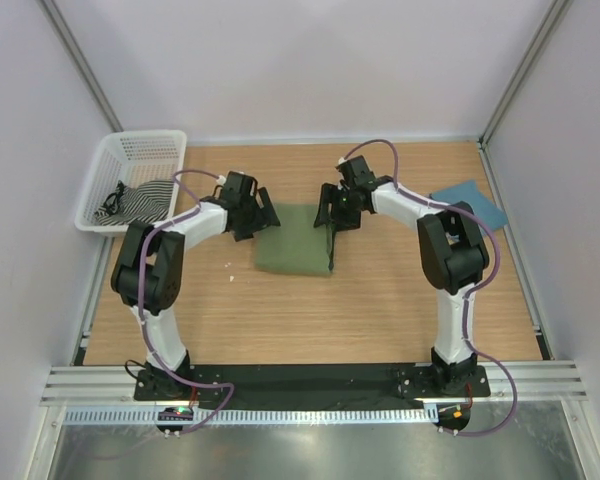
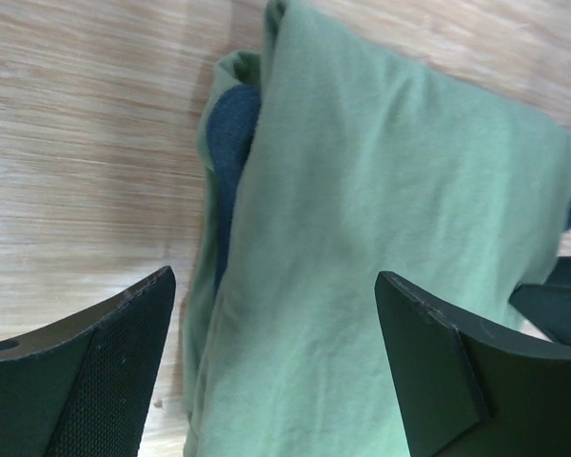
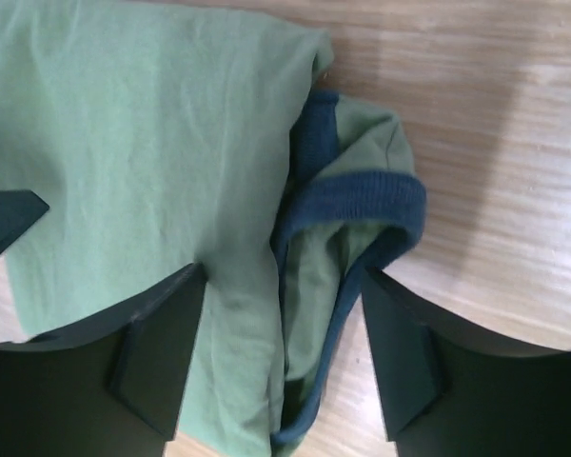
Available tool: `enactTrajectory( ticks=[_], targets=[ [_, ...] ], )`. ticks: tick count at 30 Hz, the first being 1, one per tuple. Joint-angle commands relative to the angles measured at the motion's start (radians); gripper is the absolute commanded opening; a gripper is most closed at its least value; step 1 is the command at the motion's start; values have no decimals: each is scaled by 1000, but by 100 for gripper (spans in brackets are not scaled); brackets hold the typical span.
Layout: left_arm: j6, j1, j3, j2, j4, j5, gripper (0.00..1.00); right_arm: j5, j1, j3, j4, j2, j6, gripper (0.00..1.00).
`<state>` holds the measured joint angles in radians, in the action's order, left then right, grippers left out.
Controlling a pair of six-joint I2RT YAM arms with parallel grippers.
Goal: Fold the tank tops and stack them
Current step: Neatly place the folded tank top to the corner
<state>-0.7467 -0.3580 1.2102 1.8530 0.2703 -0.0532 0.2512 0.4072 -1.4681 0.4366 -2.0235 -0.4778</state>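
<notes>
The olive-green tank top (image 1: 295, 240) lies folded into a rectangle at the table's middle. Its navy trim shows at the edges in the left wrist view (image 2: 233, 133) and the right wrist view (image 3: 357, 195). My left gripper (image 1: 263, 214) is open at the fold's upper left corner, its jaws astride the cloth (image 2: 362, 238). My right gripper (image 1: 330, 215) is open at the upper right corner, its jaws astride the trimmed edge (image 3: 171, 143). The teal-blue tank top (image 1: 470, 203) lies folded at the far right of the table.
A white basket (image 1: 130, 160) at the back left holds striped dark cloth (image 1: 140, 200). Grey walls close the table's left, back and right. A black rail (image 1: 310, 380) runs along the near edge.
</notes>
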Motion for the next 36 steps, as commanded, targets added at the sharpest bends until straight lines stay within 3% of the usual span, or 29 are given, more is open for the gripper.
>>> enactTrajectory(
  ticks=[1, 2, 4, 9, 10, 14, 19, 21, 22, 23, 25, 27, 28, 36],
  targets=[
    [21, -4, 37, 40, -8, 4, 84, -75, 5, -72, 22, -46, 16, 70],
    [20, -4, 40, 57, -14, 3, 81, -75, 7, -77, 19, -53, 16, 61],
    [17, -4, 48, 72, -16, -5, 70, -70, 7, -77, 11, -69, 10, 56],
    [10, -4, 66, 123, -31, -28, 65, 60, 7, -54, -64, -93, 1, 49],
    [9, -4, 66, 127, -34, -34, 59, 92, 5, -48, -79, -96, -5, 36],
    [3, -4, 63, 141, -68, -86, 42, 250, -4, -8, -208, -92, -65, 17],
    [-11, -4, 38, 117, -137, -161, 13, 416, -31, 49, -335, -47, -127, 6],
    [-14, 1, 28, 109, -164, -181, 8, 450, -56, 92, -392, -26, -148, 2],
    [-22, 1, 23, 101, -172, -200, 0, 470, -65, 107, -412, -5, -153, 1],
    [-26, 2, 8, 97, -201, -214, 0, 490, -73, 124, -430, 3, -156, 1],
    [-42, 2, -9, 89, -224, -229, 0, 479, -97, 160, -426, 20, -134, 6],
    [-46, 4, -18, 89, -230, -235, 1, 432, -111, 172, -368, 25, -104, 27],
    [-51, 4, -21, 89, -229, -238, 2, 412, -111, 178, -352, 32, -78, 46],
    [-54, -2, -75, 78, -233, -185, 2, 307, -111, 212, -257, 94, -22, 65]
  ],
)
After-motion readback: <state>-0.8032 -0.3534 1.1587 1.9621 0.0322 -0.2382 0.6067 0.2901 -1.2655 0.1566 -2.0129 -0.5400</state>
